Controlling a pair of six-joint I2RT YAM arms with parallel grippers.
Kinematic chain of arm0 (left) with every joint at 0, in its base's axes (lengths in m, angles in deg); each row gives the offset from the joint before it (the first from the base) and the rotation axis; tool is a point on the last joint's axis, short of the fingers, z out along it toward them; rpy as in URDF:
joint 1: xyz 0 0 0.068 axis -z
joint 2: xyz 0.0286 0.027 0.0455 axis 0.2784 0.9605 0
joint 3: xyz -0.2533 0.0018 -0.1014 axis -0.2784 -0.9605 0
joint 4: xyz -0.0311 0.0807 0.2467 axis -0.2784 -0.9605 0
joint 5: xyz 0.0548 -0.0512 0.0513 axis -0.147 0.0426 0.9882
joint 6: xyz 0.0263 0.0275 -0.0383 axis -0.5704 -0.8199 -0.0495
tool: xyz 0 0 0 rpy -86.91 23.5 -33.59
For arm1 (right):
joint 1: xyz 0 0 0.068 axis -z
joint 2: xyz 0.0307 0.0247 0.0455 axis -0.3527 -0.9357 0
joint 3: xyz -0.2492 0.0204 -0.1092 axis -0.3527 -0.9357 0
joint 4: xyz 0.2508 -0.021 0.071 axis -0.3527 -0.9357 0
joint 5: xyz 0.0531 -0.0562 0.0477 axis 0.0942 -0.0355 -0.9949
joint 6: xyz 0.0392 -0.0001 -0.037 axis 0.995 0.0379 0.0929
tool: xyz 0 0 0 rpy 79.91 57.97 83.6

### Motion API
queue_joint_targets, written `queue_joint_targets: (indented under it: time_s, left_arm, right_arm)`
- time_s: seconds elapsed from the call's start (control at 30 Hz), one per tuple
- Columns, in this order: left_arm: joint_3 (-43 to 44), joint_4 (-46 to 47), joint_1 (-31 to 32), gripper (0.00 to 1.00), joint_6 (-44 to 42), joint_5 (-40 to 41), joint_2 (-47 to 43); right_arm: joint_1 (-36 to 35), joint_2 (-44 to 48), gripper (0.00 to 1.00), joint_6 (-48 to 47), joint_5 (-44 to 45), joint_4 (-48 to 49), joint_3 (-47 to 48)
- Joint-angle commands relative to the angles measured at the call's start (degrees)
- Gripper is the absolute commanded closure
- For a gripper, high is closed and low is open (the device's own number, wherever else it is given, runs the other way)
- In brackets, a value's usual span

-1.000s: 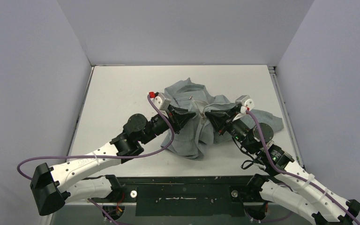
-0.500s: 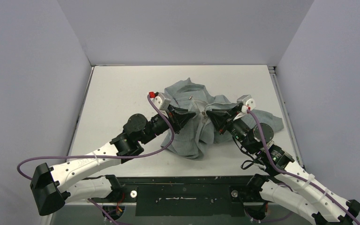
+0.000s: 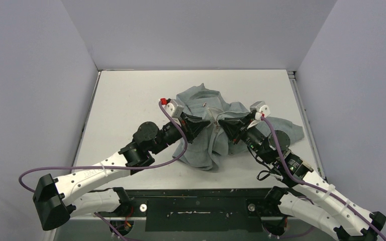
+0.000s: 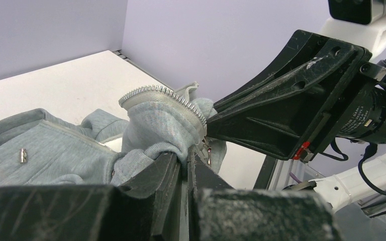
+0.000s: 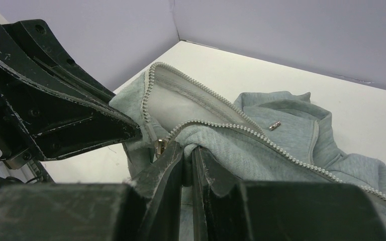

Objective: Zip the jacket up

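A grey jacket (image 3: pixel 203 150) lies bunched in a heap around the middle of the white table (image 3: pixel 130 95), with one fold of its front edge lifted off the pile between the two arms. The left gripper (image 3: pixel 207 123) is clamped tight on that raised fold, just under the pale zipper teeth (image 4: pixel 157 90). The right gripper (image 3: pixel 222 122), almost tip to tip with it, is pinched on the jacket's edge right beside the small metal slider (image 5: pixel 159 146).

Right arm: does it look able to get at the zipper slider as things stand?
Probably not yet. The right end effector is shut on the jacket edge right beside the slider, and the left end effector crowds that side. It would likely need to let go first.
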Motion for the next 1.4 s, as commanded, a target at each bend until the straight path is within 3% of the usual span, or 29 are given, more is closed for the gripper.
queue_joint_targets:
  time_s: [0.0, 0.4, 1.37]
  left_arm:
    - [3.2, 4.6, 0.1, 1.0, 0.7, -0.6, -0.1]
    - [2.9, 5.4, 0.1, 1.0, 1.1, 3.1, -1.0]
    - [3.4, 5.2, 0.1, 1.0, 1.6, -1.9, 1.1]
  right_arm:
    - [-0.3, 1.1, 1.0, 0.1, 0.2, 3.9, 1.9]
    - [-0.3, 2.2, 1.0, 0.1, 2.1, 3.6, 1.3]
    - [-0.2, 2.3, 1.0, 0.5, 2.1, 3.9, 1.0]
